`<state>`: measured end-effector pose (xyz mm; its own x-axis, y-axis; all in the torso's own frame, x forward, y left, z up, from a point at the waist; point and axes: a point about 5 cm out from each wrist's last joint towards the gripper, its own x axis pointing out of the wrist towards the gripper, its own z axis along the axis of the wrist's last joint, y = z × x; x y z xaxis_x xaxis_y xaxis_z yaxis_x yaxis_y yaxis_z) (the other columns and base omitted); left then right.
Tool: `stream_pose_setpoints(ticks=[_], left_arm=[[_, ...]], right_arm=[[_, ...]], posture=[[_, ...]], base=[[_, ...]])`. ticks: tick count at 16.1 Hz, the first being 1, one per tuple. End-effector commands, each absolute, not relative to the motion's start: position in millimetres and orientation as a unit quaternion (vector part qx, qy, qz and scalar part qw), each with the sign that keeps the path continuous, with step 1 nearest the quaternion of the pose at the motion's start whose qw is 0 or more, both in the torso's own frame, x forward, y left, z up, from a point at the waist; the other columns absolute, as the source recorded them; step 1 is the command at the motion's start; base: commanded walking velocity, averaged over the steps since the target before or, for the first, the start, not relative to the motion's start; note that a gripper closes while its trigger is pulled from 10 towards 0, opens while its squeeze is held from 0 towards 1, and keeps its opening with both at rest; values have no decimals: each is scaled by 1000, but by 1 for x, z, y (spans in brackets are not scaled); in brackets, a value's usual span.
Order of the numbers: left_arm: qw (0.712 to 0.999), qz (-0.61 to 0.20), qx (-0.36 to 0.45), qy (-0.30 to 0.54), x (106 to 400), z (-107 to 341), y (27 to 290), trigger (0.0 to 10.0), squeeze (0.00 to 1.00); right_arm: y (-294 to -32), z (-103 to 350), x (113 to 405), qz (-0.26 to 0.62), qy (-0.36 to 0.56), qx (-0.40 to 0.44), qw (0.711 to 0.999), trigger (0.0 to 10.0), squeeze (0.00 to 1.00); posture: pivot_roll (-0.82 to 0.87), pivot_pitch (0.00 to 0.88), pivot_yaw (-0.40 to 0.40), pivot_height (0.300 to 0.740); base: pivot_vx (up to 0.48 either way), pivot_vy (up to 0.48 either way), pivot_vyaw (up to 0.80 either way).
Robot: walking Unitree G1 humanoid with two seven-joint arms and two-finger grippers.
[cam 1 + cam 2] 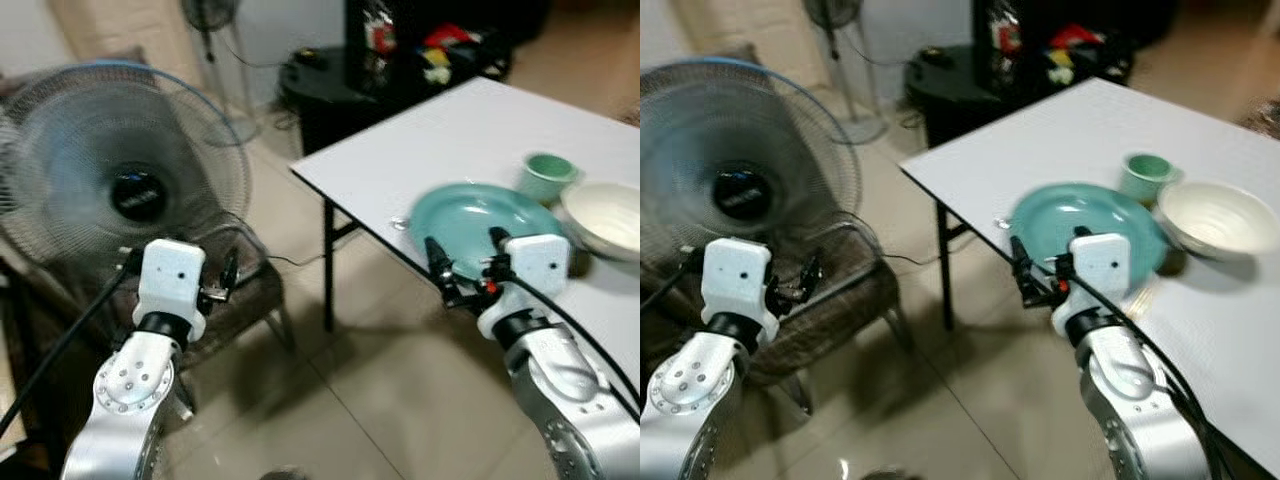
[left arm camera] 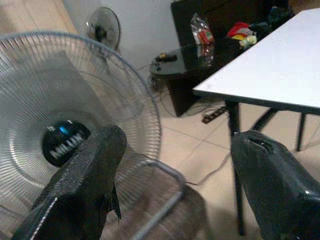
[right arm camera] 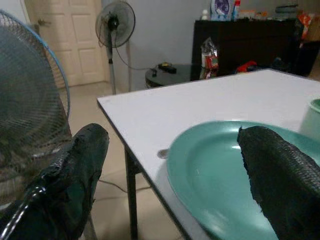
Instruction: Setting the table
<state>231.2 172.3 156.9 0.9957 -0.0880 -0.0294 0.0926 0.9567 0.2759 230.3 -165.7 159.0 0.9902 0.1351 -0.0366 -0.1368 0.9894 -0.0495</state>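
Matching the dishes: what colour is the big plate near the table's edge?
The plate is plain teal green, best seen in the right wrist view.

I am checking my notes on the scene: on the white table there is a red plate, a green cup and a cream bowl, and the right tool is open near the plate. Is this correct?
Not quite: the plate is teal green, not red, as the left eye view shows. The rest holds: the green cup and cream bowl stand on the white table, and the right tool is open near the plate.

Both silver arms reach forward, left end effector and right end effector with fingers spread.
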Motion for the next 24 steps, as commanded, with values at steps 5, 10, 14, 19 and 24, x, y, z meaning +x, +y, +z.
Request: stream_pose_setpoints(ticks=[5,10,14,19,24], left_arm=[[988,-67,128,46,232,142,168,10000,0],[989,-68,122,59,225,138,168,10000,0],[989,-51,128,51,224,143,173,10000,0],[989,-25,141,36,224,148,177,10000,0],[989,-6,143,21,221,152,181,10000,0]], right_arm=[[-163,150,224,78,45,-18,996,10000,1000],[-155,144,226,89,57,-8,994,10000,1000],[-150,144,227,103,64,-4,993,10000,1000],[-146,147,227,107,52,17,993,10000,1000],[-141,148,228,119,32,3,992,10000,1000]], posture=[[-31,0,93,740],[-3,0,61,740],[14,0,61,740],[13,0,71,740],[37,0,63,740]], base=[[0,0,800],[0,0,800],[0,0,800],[0,0,800],[0,0,800]])
